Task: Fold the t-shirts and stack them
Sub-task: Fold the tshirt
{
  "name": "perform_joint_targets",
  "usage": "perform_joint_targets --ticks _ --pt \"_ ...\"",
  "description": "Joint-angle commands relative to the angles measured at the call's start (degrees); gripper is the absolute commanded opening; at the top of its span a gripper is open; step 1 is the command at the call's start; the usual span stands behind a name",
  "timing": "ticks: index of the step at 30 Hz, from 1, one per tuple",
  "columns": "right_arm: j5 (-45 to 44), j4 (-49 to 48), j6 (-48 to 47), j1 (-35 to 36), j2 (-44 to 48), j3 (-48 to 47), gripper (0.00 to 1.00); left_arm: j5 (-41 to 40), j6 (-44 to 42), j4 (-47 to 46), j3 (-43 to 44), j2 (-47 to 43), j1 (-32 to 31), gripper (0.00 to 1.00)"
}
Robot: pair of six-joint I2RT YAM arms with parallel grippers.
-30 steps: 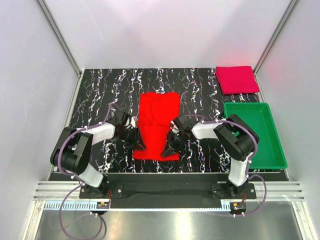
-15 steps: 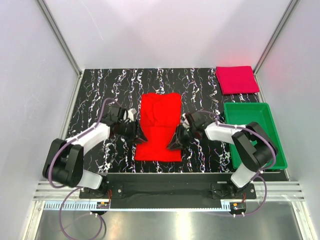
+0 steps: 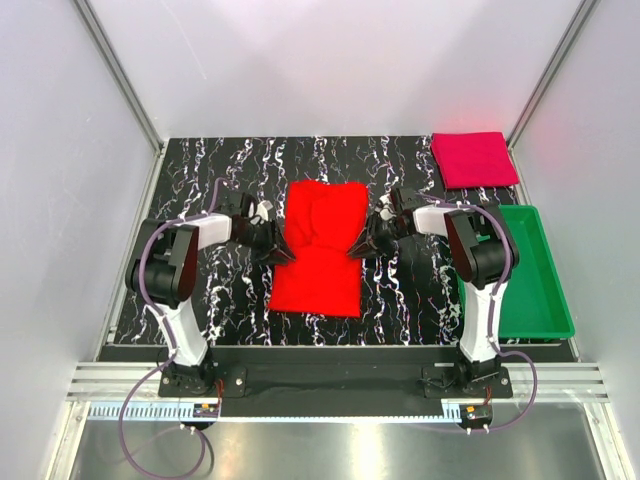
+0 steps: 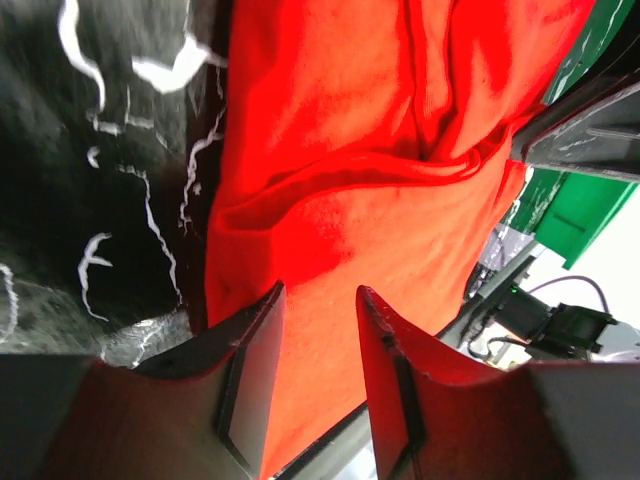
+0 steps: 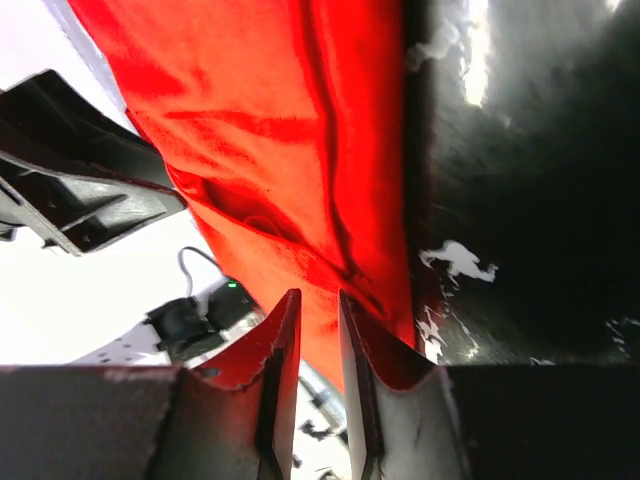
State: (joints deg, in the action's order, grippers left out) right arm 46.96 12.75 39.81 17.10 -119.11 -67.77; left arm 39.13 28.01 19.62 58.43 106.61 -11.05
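Note:
A bright red t-shirt point(image 3: 318, 250) lies folded into a long strip in the middle of the black marbled table point(image 3: 200, 170). The darker crimson t-shirt point(image 3: 473, 158) rests folded at the back right corner. My left gripper point(image 3: 283, 253) is at the red shirt's left edge, halfway along it, and my right gripper point(image 3: 357, 249) is at its right edge. In the left wrist view the red shirt point(image 4: 340, 120) shows beyond the left gripper point(image 4: 320, 290), whose jaws stand apart, holding nothing. In the right wrist view the right gripper point(image 5: 320, 295) shows a narrow gap over the red shirt point(image 5: 280, 120).
A green plastic tray point(image 3: 520, 285) stands at the right side of the table, just in front of the crimson shirt. White walls and metal posts enclose the table on three sides. The arms' bases sit on the rail at the near edge.
Both grippers have moved from the red shirt's near end back to its middle, one on each side, and their jaws have widened. The shirt's near half lies about as flat and broad as before.

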Motion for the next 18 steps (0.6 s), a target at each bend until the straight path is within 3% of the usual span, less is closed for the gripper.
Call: perform_joint_targets --ticks 1,7,12,15,18 --pt "-4.5 9.98 -9.3 -0.32 -0.52 -4.12 0.29 -6.88 -4.54 0.94 0.28 -3.48 0.5 0.43" --pt "-9.87 20.81 -11.16 -0.14 12.39 -3.43 0.46 -6.09 -0.68 2.1 -9.02 -22.98 -0.2 0.5" --pt "-8.02 19.86 -7.65 6.6 21.63 3.51 0.48 -2.49 5.82 -6.4 -21.94 -31.36 -2.92 0.47" --pt "-6.36 10.14 -0.29 14.35 22.61 8.43 0.36 0.15 8.46 -12.3 -26.35 -30.5 -3.01 0.43" --pt "-3.28 -10.83 13.4 18.84 21.64 15.37 0.26 -1.16 7.24 -12.68 -27.85 -28.4 -3.01 0.4"
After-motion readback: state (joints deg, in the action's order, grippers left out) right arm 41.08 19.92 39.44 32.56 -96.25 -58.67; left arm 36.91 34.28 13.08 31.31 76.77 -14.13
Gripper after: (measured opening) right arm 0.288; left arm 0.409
